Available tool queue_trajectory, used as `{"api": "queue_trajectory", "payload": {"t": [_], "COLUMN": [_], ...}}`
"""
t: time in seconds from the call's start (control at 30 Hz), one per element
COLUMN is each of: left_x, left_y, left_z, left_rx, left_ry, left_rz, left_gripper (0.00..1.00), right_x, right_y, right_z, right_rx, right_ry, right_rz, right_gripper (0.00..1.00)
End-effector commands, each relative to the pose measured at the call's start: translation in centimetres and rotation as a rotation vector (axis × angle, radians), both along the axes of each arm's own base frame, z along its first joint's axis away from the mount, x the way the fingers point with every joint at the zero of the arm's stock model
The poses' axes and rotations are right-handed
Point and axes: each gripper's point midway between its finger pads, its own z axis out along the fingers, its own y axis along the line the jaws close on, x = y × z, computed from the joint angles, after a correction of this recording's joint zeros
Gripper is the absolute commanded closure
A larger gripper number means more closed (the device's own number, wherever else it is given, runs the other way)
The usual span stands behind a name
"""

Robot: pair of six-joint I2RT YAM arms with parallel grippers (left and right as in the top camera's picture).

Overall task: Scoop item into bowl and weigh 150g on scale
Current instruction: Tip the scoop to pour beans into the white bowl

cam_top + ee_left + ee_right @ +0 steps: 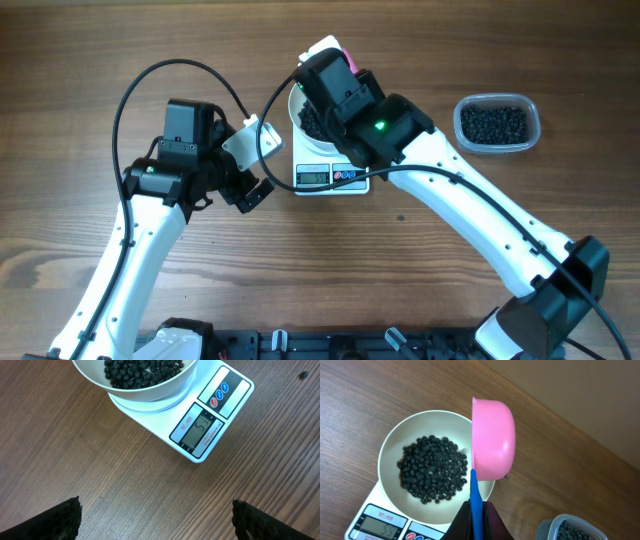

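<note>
The white bowl (pixel 387 447) stands on the white scale (pixel 227 390) and holds a layer of the black beans, the item (pixel 432 467). My right gripper (pixel 476 506) is shut on the blue handle of a pink scoop (pixel 494 440). The scoop is tipped on its side above the bowl's right rim, with its mouth turned toward the bowl; its inside is hidden. My left gripper (pixel 156 512) is open over bare table just to the left of the scale, with nothing between its fingers. The scale's display (pixel 197 427) shows digits. From overhead, the right gripper (pixel 325 72) covers most of the bowl (pixel 298 108).
A clear plastic tub (pixel 497 123) with more black beans sits to the right of the scale. One stray bean (pixel 303 375) lies on the wood in front of the scale, to its right. The arm bases stand along the table's near edge.
</note>
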Motion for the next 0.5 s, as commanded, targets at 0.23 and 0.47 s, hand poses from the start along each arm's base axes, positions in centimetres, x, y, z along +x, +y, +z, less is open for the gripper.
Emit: {"api": "queue_trajectory", "payload": {"t": [0.23, 0.47], "left_x": [-0.3, -0.3], "left_y": [-0.1, -0.1], "left_z": [-0.3, -0.3], "left_rx": [-0.006, -0.007], "left_ry": [0.006, 0.006], "left_rz": [-0.02, -0.02], "left_gripper": [0.0, 0.0], "right_x": [1.8, 2.2], "right_y": [-3.1, -16.0], "right_z": [0.0, 0.8], "right_rx": [0.287, 0.489], "right_ry": [0.171, 0.26], "right_rz": [0.014, -0.352], "right_gripper": [0.96, 0.96]}}
